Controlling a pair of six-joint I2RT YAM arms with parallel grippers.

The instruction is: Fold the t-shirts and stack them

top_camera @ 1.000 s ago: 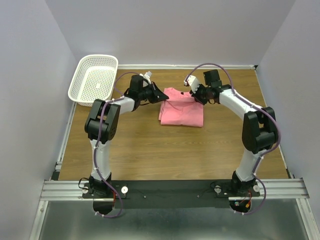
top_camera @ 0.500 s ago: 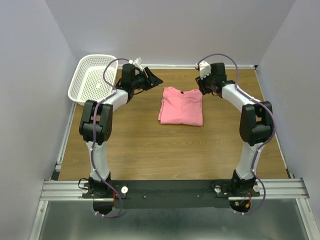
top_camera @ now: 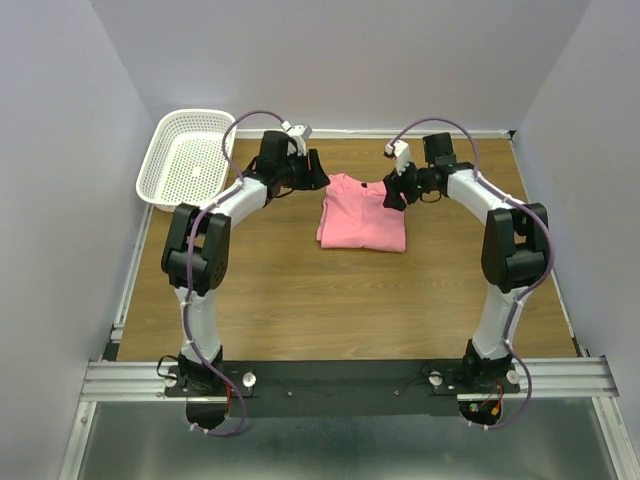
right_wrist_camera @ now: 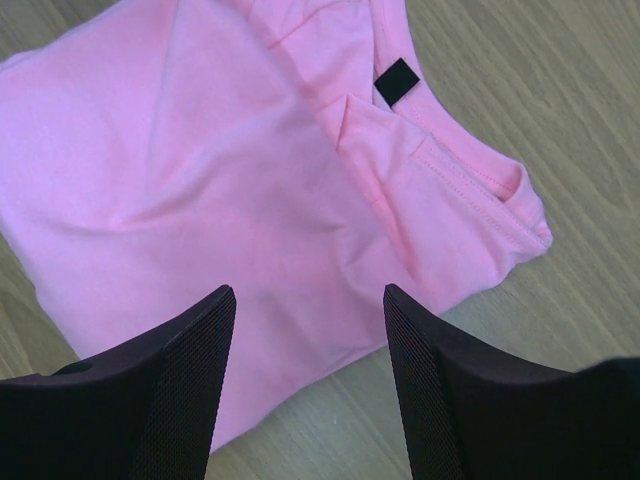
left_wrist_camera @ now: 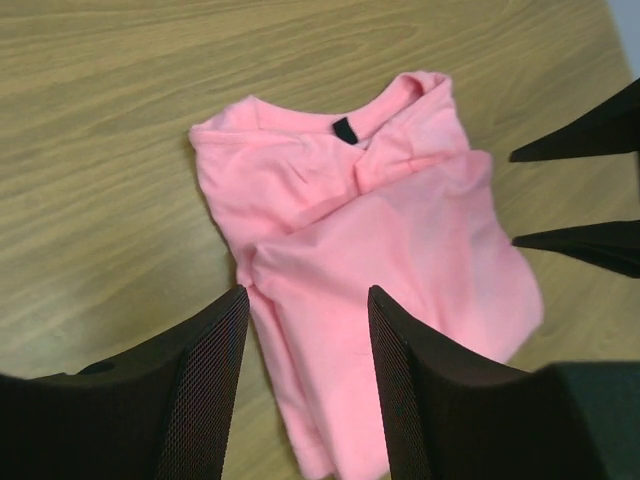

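Fold step appears complete: L pincer (left_wrist_camera: 305, 298) and R pincer (right_wrist_camera: 307, 292) hang open, holding nothing, with shirt (top_camera: 363, 215) lying folded on table (top_camera: 280, 290) between and just below both; next move prob. needs regrip at collar-end corners only if restacking.

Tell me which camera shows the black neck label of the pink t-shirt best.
The right wrist view: the label is large and sharp inside the collar of the t-shirt. The left wrist view shows it smaller and slightly blurred. In the top external view it is too small to make out.
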